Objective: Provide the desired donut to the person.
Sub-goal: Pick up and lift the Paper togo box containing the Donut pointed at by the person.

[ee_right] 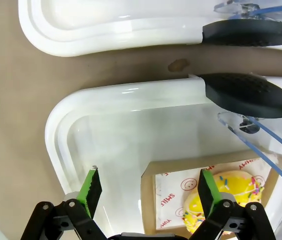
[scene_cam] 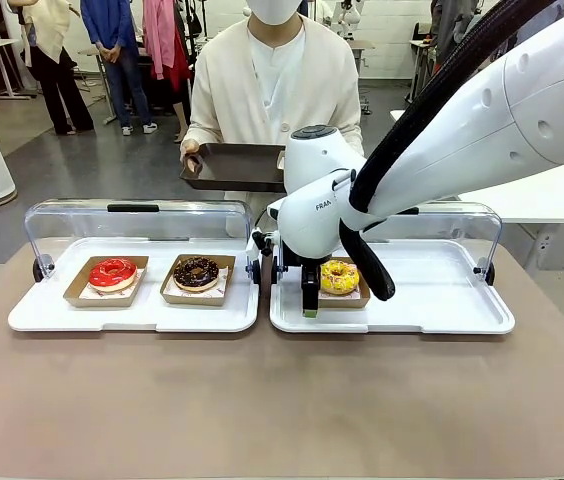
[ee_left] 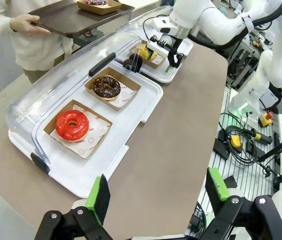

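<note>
Right pincer (ee_right: 149,174) is found fully open and empty at the yellow donut (scene_cam: 339,276) — judged soft, light, glaze easily marred; a hold on the stiff carton (ee_right: 148,200) rim is advised.

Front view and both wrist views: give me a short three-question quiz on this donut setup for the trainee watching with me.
1. Which donut lies nearest the right gripper? A: red-glazed ring donut. B: chocolate-iced ring donut. C: yellow-iced sprinkled ring donut.
2. True or false: the right gripper is shut on that donut.
3. Fill in: the person in the cream-white cardigan holds a dark brown ___.
Key: 1 C. 2 false, it is open. 3 dark brown tray.
</note>
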Motion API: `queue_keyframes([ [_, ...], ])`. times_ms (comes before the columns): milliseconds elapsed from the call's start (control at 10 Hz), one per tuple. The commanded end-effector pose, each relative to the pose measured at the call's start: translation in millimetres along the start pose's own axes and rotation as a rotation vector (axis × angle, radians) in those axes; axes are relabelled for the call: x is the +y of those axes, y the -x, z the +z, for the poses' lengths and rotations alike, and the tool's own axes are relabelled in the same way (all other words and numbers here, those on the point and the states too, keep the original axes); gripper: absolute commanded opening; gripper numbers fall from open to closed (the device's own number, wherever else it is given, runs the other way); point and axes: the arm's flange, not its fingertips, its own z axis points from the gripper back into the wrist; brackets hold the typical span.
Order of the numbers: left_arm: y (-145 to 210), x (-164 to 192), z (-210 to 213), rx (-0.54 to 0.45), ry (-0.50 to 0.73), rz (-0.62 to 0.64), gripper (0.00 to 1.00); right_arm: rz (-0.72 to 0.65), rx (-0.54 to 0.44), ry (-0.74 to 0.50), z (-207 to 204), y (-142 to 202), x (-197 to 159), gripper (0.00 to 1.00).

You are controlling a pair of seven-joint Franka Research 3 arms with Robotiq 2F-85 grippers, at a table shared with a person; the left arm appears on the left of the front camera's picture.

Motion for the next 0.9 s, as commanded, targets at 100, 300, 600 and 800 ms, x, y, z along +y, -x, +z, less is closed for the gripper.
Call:
queue_keyframes([
  [100, -0.7, -0.6, 1.0, -0.022, 0.006, -0.014, 1.0, 0.021, -0.032, -0.027, 4.0, 3.5, -1.0, 0.4],
  [300, -0.7, -0.6, 1.0, -0.022, 0.006, -0.014, 1.0, 0.01, -0.041, -0.023, 5.2, 4.8, -1.9, 0.0],
  [600, -0.7, -0.6, 1.0, -0.022, 0.006, -0.014, 1.0, 0.006, -0.04, -0.029, 5.6, 5.6, -1.8, 0.0],
  [800, -0.7, -0.6, 1.0, -0.022, 0.006, -0.014, 1.0, 0.001, -0.039, -0.024, 6.9, 6.0, -2.1, 0.0],
])
